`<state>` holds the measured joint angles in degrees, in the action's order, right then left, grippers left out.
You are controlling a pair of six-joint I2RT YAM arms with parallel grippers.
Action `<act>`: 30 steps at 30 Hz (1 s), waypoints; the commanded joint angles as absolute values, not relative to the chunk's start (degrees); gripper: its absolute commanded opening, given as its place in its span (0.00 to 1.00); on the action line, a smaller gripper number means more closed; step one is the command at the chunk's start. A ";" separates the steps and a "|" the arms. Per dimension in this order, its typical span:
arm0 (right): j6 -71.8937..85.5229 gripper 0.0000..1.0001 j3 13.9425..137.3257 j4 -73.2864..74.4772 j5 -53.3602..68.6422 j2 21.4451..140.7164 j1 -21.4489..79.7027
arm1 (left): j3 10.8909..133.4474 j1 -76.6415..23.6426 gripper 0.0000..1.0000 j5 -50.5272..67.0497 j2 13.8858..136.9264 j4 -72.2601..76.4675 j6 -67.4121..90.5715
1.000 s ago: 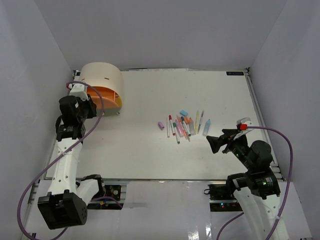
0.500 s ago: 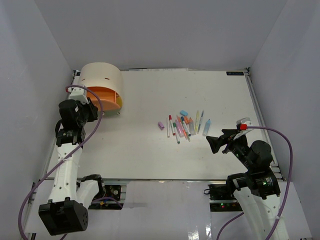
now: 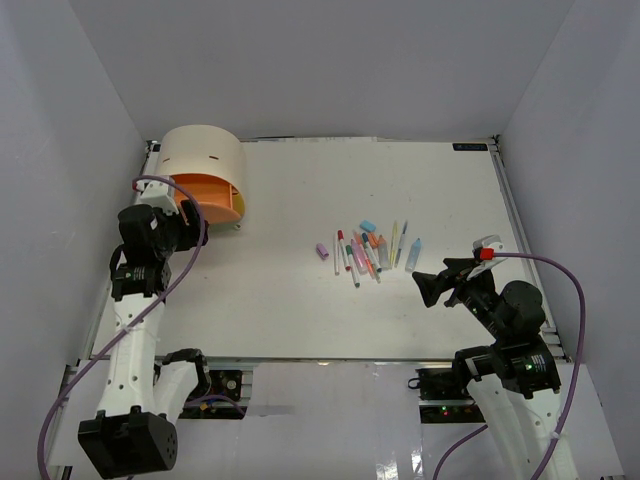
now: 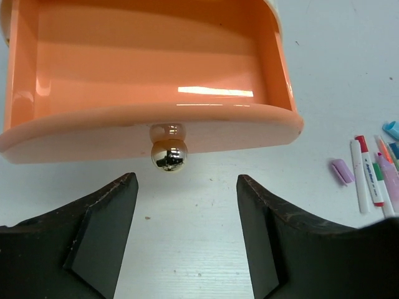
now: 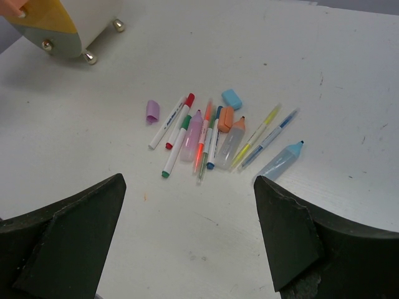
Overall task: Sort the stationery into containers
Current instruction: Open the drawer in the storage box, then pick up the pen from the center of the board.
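Observation:
The containers are drawers of a beige half-cylinder cabinet point(image 3: 205, 158) at the table's back left. Its peach-orange drawer point(image 4: 149, 75) stands pulled out and holds nothing, its shiny round knob point(image 4: 169, 153) facing my left gripper point(image 4: 186, 180). That gripper is open, a short way back from the knob and not touching it. The stationery point(image 3: 365, 250) lies in a loose cluster mid-table: pens and markers point(image 5: 206, 134), a purple block point(image 5: 153, 111), a blue block point(image 5: 232, 98) and an orange block point(image 5: 225, 118). My right gripper point(image 5: 188, 180) hovers open just to the right of the cluster, holding nothing.
White walls close in the table on the left, right and back. The cabinet's yellow and grey-green drawer fronts point(image 5: 53, 28) show in the right wrist view, above small gold ball feet point(image 5: 90, 58). Purple cables point(image 3: 570, 300) loop beside both arms.
My left gripper has opened off the drawer knob and drawn back a little toward the near edge. The right arm and the stationery have not moved.

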<state>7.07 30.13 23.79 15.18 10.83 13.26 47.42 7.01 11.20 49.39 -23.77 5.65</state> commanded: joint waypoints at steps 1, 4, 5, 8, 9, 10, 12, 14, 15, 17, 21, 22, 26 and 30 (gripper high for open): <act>7.03 0.90 30.32 21.27 14.95 11.07 13.62 | 50.18 6.94 0.76 12.22 47.64 -27.32 7.29; 8.17 0.90 30.85 21.97 12.66 11.07 13.62 | 53.25 6.86 0.83 12.31 47.02 -29.78 9.57; 8.52 0.90 30.94 22.15 11.53 11.16 13.62 | 54.22 6.77 0.86 12.04 46.67 -30.58 11.93; 8.96 0.90 31.29 22.41 10.99 11.42 13.62 | 59.05 6.07 0.98 13.44 46.32 -33.65 16.24; 9.14 0.90 31.55 22.50 10.73 11.86 13.62 | 61.93 5.98 0.98 14.23 46.41 -34.62 17.04; 9.40 0.90 31.81 22.67 10.64 12.30 13.62 | 63.27 5.80 0.98 14.93 46.58 -36.54 17.83; 9.67 0.90 32.78 23.72 10.29 13.97 13.62 | 66.51 5.80 0.98 17.57 46.93 -38.40 19.25; 10.37 0.90 33.66 24.69 9.50 16.68 13.62 | 67.50 5.63 0.98 22.03 46.85 -38.58 20.29; 10.72 0.90 34.97 26.00 8.97 17.74 13.62 | 68.11 5.63 0.98 23.54 46.67 -38.50 20.82; 11.33 0.90 36.47 28.46 6.86 21.86 13.62 | 68.47 5.54 0.98 27.05 46.41 -38.15 22.49; 11.95 0.91 39.55 30.58 4.22 28.99 13.62 | 67.15 5.54 0.98 32.41 46.40 -35.78 26.09; 12.21 0.91 40.07 30.59 4.04 30.31 13.71 | 66.28 5.54 0.98 33.48 46.67 -34.64 26.71; 13.27 0.95 41.04 29.89 5.88 38.03 13.62 | 64.69 4.66 0.98 35.07 47.81 -32.35 28.39; 13.54 0.98 41.13 27.78 6.59 44.02 15.11 | 63.90 3.17 0.98 33.40 48.34 -30.76 27.86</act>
